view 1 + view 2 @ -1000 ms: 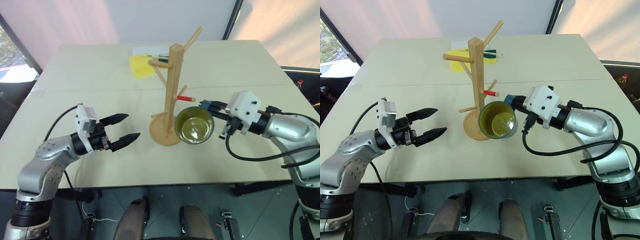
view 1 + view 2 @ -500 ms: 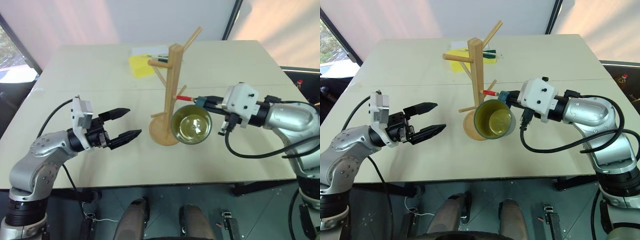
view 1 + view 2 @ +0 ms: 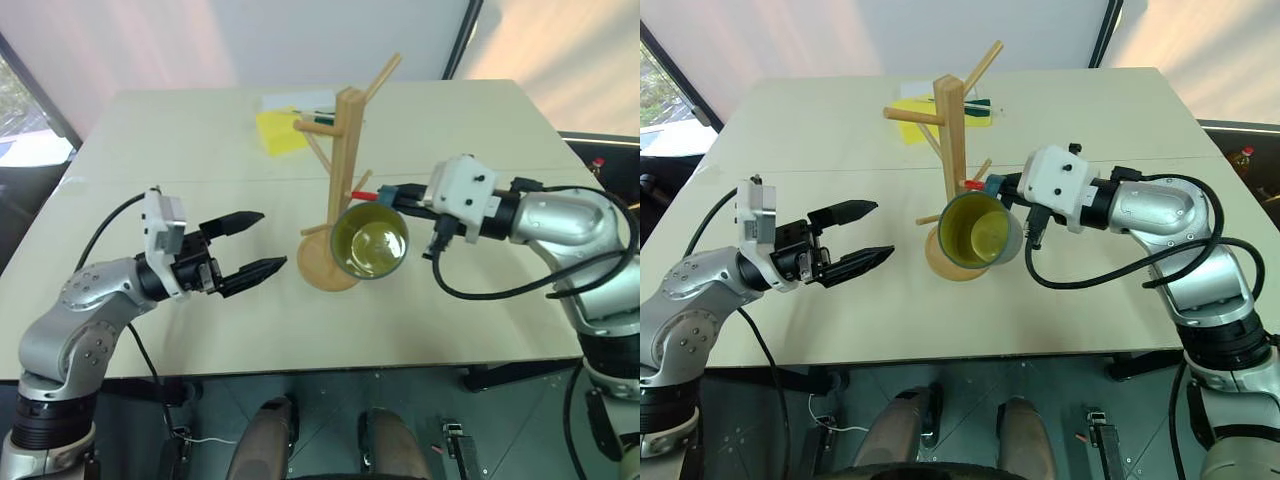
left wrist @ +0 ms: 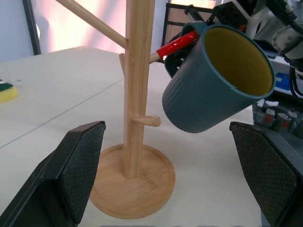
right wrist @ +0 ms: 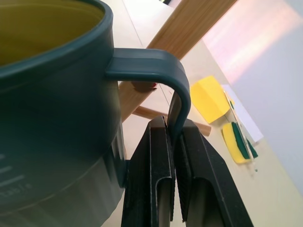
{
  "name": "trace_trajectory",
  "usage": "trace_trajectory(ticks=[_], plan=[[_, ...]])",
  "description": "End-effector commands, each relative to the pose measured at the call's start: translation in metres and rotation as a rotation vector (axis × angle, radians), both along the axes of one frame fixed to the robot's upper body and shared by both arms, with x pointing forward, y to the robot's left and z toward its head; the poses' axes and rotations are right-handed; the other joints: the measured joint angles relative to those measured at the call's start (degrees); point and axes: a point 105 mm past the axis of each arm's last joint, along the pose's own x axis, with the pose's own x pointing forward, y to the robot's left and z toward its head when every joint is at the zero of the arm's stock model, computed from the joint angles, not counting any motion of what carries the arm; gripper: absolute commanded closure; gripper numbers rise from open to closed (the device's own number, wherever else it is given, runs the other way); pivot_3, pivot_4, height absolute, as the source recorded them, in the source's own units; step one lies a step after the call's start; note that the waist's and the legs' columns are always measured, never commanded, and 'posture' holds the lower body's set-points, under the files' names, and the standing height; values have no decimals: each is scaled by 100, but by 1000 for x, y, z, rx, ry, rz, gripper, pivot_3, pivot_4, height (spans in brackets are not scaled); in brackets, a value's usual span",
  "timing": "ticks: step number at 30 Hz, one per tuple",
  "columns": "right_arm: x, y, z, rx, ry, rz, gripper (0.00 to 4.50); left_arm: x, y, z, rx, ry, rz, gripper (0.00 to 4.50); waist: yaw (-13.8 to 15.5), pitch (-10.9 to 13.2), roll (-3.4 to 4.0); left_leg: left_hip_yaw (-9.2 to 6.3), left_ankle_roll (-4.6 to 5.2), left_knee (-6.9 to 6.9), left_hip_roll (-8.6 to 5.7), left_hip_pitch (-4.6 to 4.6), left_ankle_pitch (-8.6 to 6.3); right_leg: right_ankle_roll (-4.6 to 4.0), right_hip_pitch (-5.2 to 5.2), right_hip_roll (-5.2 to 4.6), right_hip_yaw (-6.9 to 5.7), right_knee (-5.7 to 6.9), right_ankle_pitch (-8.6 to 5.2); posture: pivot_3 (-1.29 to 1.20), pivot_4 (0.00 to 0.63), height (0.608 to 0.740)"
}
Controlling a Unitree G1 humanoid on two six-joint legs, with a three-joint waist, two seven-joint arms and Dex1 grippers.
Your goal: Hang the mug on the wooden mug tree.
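Table (image 3: 200, 330): right pincer (image 5: 173, 142) pinches mug (image 3: 369, 242) handle beside wooden mug tree (image 3: 345, 160).

A: What are you working over?

B: You have a pale cream table (image 3: 200, 330); a seam runs across it side to side, behind the stand's base.

A: What sits directly on it?

B: The wooden mug tree (image 3: 340, 190) stands upright near the middle, its round disc base flat on the top. Toward the far edge you see a yellow sheet (image 3: 281, 131) lying flat, a white paper (image 3: 296, 101) just beyond it, and a yellow-and-green sponge (image 3: 983, 108) beside them, partly hidden by the post.

A: Spacing?

B: The far items cluster together, well apart from the base.
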Motion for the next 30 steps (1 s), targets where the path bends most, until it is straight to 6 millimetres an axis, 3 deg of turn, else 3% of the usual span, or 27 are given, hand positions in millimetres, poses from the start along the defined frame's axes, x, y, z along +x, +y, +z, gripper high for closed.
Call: trace_trajectory(ticks=[1,7,8,11,14,18,23,26,28,30], plan=[[4,3,12,-5,-45,-12,4445,-6,-6,11,0,-43,-33,0,0,0,-1,0,0,1,0,0,0,0,0,1,0,1,0,0,150,740],[8,6,15,-9,-48,-20,4445,-6,-9,12,-2,-45,-40,0,7,2,-3,0,0,1,0,0,0,0,0,1,-1,1,0,0,150,740],[8,6,16,-7,-47,-20,3823,-7,-9,12,-3,-45,-40,0,4,2,-3,0,0,1,0,0,0,0,0,1,-1,1,0,0,150,740],[9,4,19,-9,-66,-37,2613,-6,-9,12,-4,-46,-43,0,2,2,-3,0,0,0,0,0,0,0,-1,4,-1,1,0,0,150,740],[9,0,21,-15,-79,-52,1059,-6,-9,13,-6,-46,-44,0,2,2,-3,0,0,0,0,0,0,0,-1,5,-2,3,0,0,150,740],[6,-15,24,-3,-72,-79,1059,-5,-10,12,-7,-42,-46,0,11,3,-4,1,0,1,0,0,0,1,0,4,-2,2,0,0,150,740],[-9,-49,26,169,28,-129,1059,-1,-2,7,-17,-14,-1,0,16,6,-10,0,0,0,-1,-1,0,1,4,0,-1,0,0,0,150,740],[-13,-77,11,320,142,-191,1059,12,14,-4,-26,22,118,0,8,5,-13,1,1,-1,1,3,0,1,4,1,0,3,1,0,150,740],[-15,-84,5,366,174,-209,1059,16,19,-9,-23,29,155,0,-6,6,-10,0,1,-2,3,9,0,1,7,4,0,5,0,0,150,740],[-8,-103,-20,472,231,-285,1059,29,35,-26,-27,66,286,0,-8,6,-10,2,1,-2,4,9,0,0,5,6,1,11,1,0,150,740]])
